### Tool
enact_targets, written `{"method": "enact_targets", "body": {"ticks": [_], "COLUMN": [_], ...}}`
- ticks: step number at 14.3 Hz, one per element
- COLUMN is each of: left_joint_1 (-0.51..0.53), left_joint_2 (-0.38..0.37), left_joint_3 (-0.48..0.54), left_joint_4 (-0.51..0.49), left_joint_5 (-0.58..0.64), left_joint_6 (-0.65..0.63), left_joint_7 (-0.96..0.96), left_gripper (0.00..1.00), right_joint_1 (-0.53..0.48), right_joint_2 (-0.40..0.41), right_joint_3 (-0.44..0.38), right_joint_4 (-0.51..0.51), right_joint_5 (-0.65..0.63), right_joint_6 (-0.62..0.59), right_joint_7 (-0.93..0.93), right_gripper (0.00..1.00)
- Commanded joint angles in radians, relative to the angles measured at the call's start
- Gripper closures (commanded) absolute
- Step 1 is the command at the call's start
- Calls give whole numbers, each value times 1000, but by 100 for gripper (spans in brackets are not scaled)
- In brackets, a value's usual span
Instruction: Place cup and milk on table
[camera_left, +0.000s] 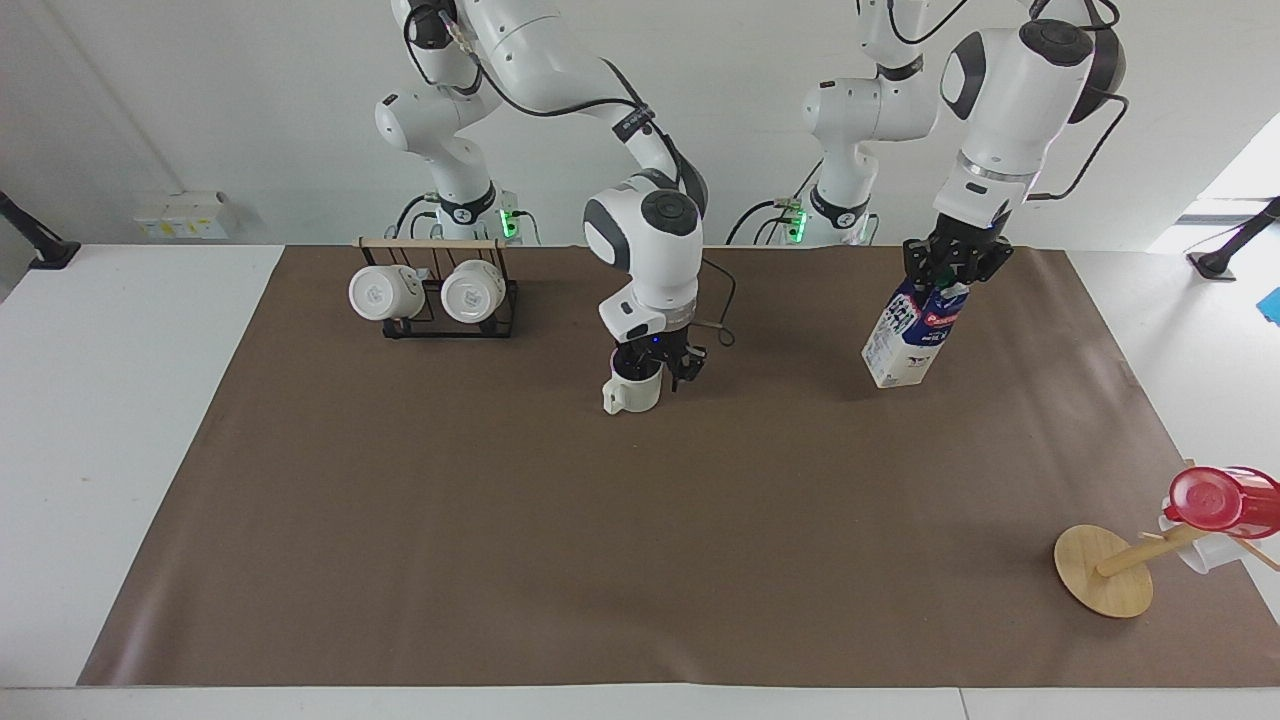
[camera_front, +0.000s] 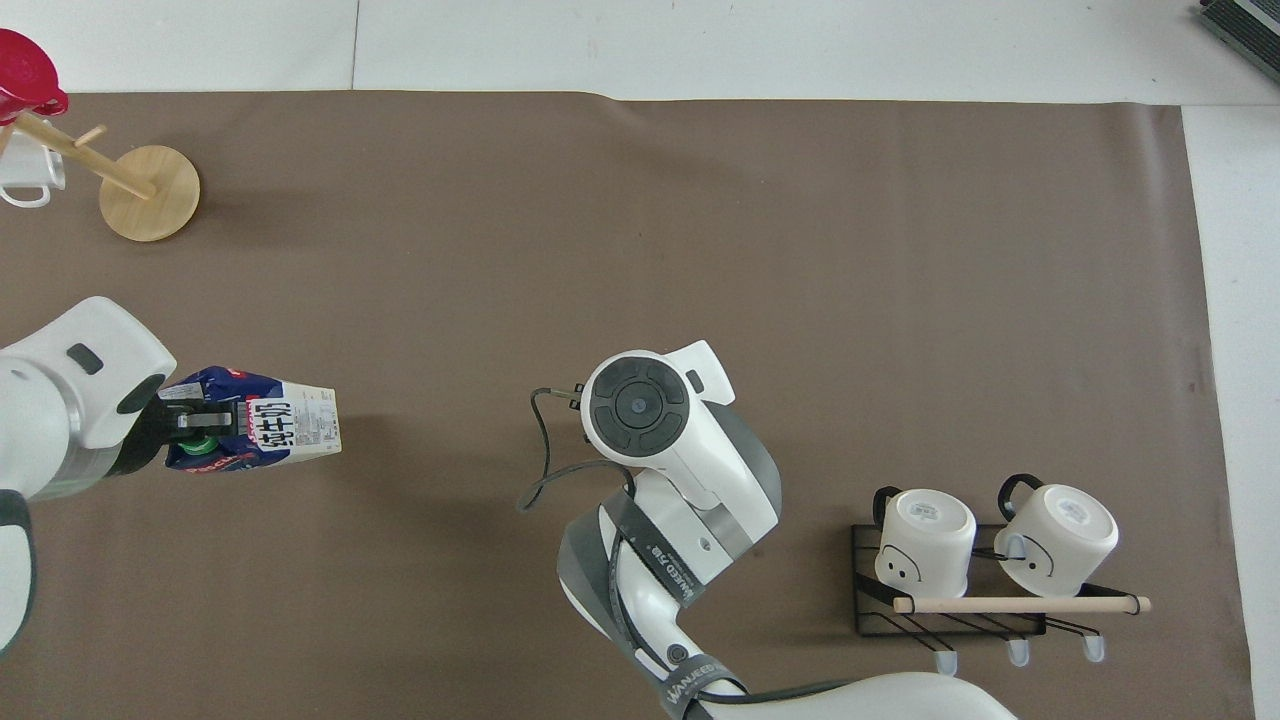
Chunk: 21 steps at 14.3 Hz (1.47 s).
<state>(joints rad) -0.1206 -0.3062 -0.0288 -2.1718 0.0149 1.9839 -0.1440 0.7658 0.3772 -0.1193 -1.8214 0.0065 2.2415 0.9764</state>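
Note:
The cream-white cup (camera_left: 632, 392) stands upright on the brown paper of the table (camera_left: 640, 540), in its middle part nearer the robots, handle toward the right arm's end. My right gripper (camera_left: 655, 375) is right over it, open, with one finger (camera_left: 627, 366) inside the rim and the other clear of the wall. In the overhead view the right wrist (camera_front: 638, 405) hides the cup. My left gripper (camera_left: 950, 278) is shut on the top of the milk (camera_left: 905, 340), which hangs nearly upright over the paper. From overhead the milk (camera_front: 295, 430) points away from the left gripper (camera_front: 195, 432).
A black wire rack (camera_left: 435, 322) with two white mugs (camera_left: 385, 292) stands near the robots toward the right arm's end. A wooden mug tree (camera_left: 1100, 572) with a red cup (camera_left: 1215, 498) stands at the left arm's end, far from the robots.

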Motion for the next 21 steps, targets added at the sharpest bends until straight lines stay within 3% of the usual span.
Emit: {"method": "enact_targets", "body": {"ticks": [1,5,14,21], "left_joint_1": [-28,-56,-157,-307], "left_joint_2": [15,16,18,125], "left_joint_3": [-3,-6,-13,-19], "left_joint_4": [37,46,67,175], "left_joint_5": [5,5,7,14], "left_joint_6": [-39,-45,-45,-68], "left_joint_7": [-55,-117,-287,-499], "left_gripper": [65,66,67,67], "right_joint_1": [0,-25,-181,-374], "right_joint_2": [-40,-107,-290,-397], "right_joint_3": [-2,-8,-10,-11], "right_joint_4": [-13,-12,-10,-10], "right_joint_5": [-22,-20,-16,-7], "right_joint_6": [10,-22,-278,-427], "right_joint_7": [8,-31,-307,-592], "right_gripper": [0,0,0,0]}}
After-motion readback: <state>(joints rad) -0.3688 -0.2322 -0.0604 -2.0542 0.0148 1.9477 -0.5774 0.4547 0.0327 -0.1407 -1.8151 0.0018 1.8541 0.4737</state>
